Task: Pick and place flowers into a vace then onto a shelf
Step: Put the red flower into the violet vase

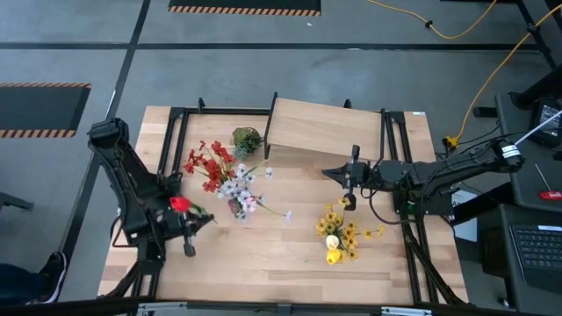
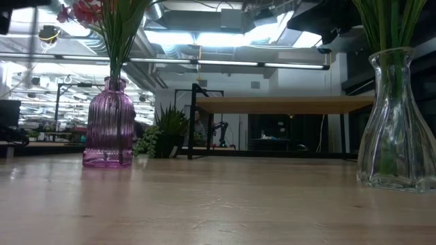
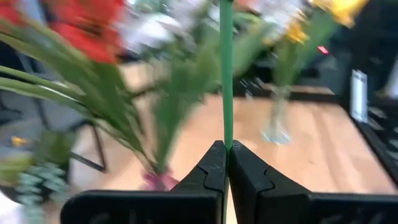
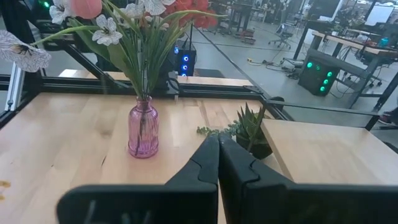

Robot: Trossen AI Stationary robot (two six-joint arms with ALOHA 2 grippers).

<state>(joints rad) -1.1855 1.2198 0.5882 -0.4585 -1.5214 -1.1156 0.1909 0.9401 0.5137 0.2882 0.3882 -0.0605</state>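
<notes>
- From above, we see the left gripper (image 1: pixel 187 230) at the table's left, clamped on a red tulip (image 1: pixel 179 204). The right gripper (image 1: pixel 349 183) hovers mid-table, before the shelf (image 1: pixel 325 130). Red and white flowers (image 1: pixel 226 175) and yellow flowers (image 1: pixel 341 233) stand between.
- At table level, we see a purple vase (image 2: pixel 109 126) left, a clear vase (image 2: pixel 398 122) right, both holding green stems.
- The left wrist shows fingers pinching a green stem (image 3: pixel 226 68).
- The right wrist shows its fingers pressed together, empty, facing the purple vase.
</notes>
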